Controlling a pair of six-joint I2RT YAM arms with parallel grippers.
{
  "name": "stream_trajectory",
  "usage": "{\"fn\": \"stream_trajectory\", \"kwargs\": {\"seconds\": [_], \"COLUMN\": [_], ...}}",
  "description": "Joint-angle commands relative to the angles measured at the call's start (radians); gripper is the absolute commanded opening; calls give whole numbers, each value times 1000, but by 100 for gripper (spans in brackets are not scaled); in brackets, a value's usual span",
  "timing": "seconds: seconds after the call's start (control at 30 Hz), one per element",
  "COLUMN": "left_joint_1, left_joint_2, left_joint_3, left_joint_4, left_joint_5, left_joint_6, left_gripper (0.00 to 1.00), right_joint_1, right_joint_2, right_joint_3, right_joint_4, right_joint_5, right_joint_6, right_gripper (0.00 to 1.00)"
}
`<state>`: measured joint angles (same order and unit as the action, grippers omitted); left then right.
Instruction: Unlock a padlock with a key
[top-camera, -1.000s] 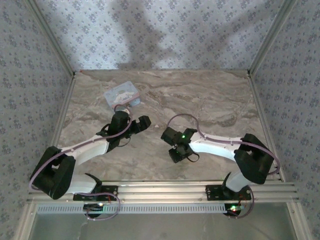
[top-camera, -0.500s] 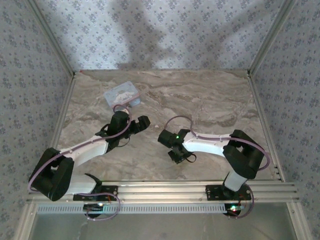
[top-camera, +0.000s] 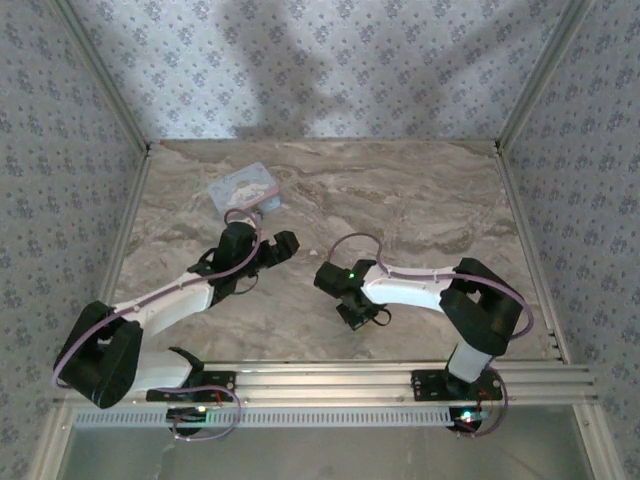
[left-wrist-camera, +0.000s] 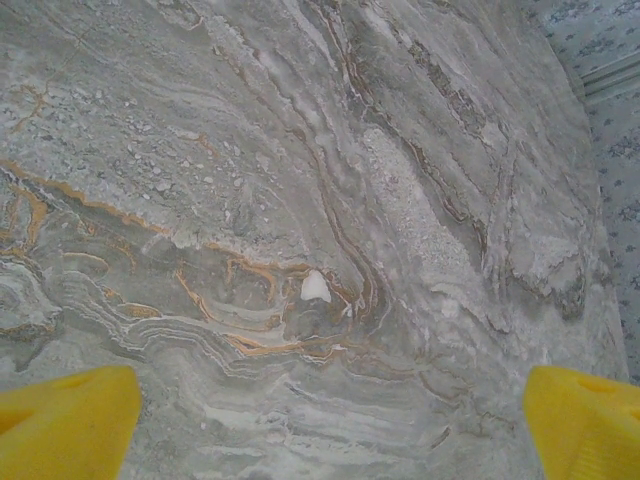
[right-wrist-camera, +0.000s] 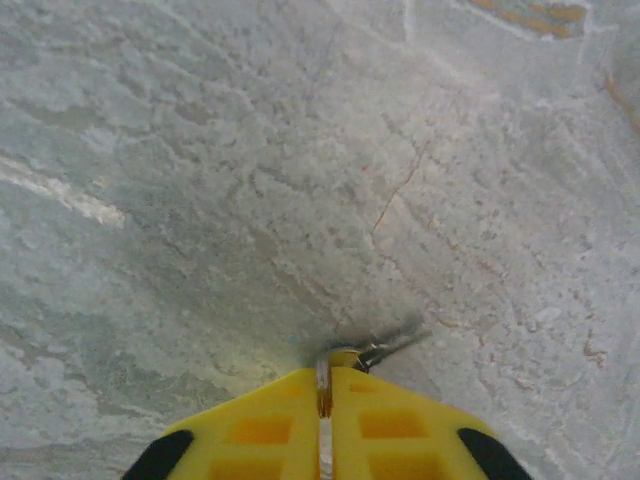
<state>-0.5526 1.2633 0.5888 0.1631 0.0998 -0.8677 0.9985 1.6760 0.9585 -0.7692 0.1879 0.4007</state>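
Here the right fingers (right-wrist-camera: 290, 405) are pressed almost together on the key (right-wrist-camera: 323, 388), which sits edge-on between them as a thin metal strip. A small ring (right-wrist-camera: 372, 352) juts out just past the tips, close over the worktop (right-wrist-camera: 200, 180). I cannot tell whether it touches the marble. Behind the fingers the wrist is turned down toward the near edge, a little right of the middle. The right arm (top-camera: 420, 290) runs back from there, low and nearly level, to a raised elbow over its base at the near right corner.

The left fingers (left-wrist-camera: 80, 415) are spread wide, one yellow tip at each lower corner of the wrist view. Nothing lies between them but bare veined marble and a small white fleck (left-wrist-camera: 315, 287). They hang above the worktop and hold nothing. The left arm (top-camera: 170, 295) slants from its elbow by the near left corner up toward the far right. Its wrist ends over the left half of the worktop, well apart from the right fingers.

A light-blue box (top-camera: 245, 188) lies near the far left corner, just beyond the left wrist. What is in or on it is too small to make out.
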Motion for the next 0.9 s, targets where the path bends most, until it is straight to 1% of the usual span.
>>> {"fn": "stream_trajectory", "kwargs": {"seconds": [0.0, 0.2, 0.43, 0.53, 0.67, 0.7, 0.73, 0.77, 0.87], "left_joint_1": [-3, 16, 55, 58, 58, 56, 53, 49, 36], "left_joint_2": [-37, -92, -169, -192, -205, -205, -205, -205, -199], "left_joint_3": [35, 46, 62, 101, 151, 161, 169, 182, 206], "left_joint_4": [-45, -87, -101, -131, -146, -145, -145, -146, -149], "left_joint_5": [-26, -24, 44, 71, 122, 130, 139, 148, 161], "left_joint_6": [38, 41, -5, -2, 9, 11, 17, 24, 43], "left_gripper": [98, 98, 98, 98, 96, 95, 94, 94, 91], "right_joint_1": [5, 9, 19, 24, 35, 35, 35, 36, 36], "right_joint_2": [0, -77, -246, -343, -493, -533, -549, -595, -679], "right_joint_3": [12, 17, -14, -52, -139, -168, -183, -217, -300], "right_joint_4": [-70, -75, 52, 162, 407, 476, 508, 597, 753], "right_joint_5": [51, 166, 343, 399, 439, 440, 439, 425, 365], "right_joint_6": [-8, -83, -274, -410, -648, -715, -749, -836, -1019], "right_gripper": [6, 1, 0, 0, 0, 0, 0, 0, 0]}}
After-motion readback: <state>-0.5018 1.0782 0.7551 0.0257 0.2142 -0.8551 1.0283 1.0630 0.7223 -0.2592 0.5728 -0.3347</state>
